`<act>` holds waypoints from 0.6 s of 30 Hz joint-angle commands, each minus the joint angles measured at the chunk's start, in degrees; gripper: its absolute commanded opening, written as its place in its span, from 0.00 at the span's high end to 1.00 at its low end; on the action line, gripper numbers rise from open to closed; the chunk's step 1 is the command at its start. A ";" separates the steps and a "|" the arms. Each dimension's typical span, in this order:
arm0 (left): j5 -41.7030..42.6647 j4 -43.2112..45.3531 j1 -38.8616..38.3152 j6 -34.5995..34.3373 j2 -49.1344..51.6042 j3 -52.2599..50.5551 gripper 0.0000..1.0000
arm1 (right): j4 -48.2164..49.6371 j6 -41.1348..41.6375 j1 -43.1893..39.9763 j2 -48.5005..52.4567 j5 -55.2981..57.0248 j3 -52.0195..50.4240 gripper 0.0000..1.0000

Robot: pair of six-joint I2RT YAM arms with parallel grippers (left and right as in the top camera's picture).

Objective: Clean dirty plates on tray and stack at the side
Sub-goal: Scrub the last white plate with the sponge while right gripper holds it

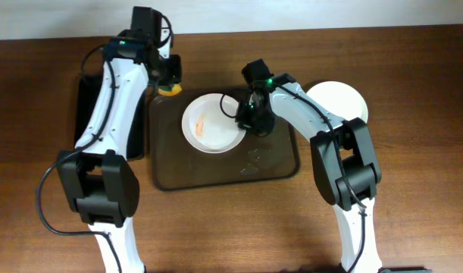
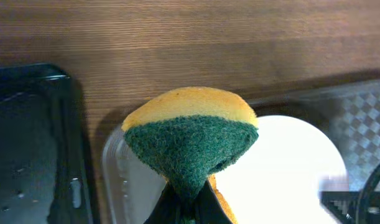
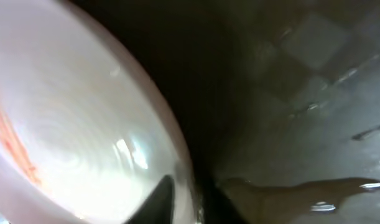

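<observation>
The smeared plate lies on the tray toward 12 o'clock, its 3 o'clock rim met by the open right end effector. The left end effector, clamped on a sponge, hangs at its 10 o'clock; a second plate sits off-tray at 2 o'clock.
</observation>
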 commanded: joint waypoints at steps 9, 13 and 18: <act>6.86 -3.74 -1.42 2.71 5.44 0.46 0.99 | 2.97 -2.51 -0.28 1.44 4.85 -1.88 0.96; 9.46 -5.16 -1.42 9.70 7.93 0.46 1.00 | 3.37 -2.54 -0.28 1.44 4.42 -1.95 0.96; 17.40 -3.98 -1.57 23.17 14.60 0.46 1.00 | 3.39 -2.54 -0.28 1.44 4.39 -1.95 0.96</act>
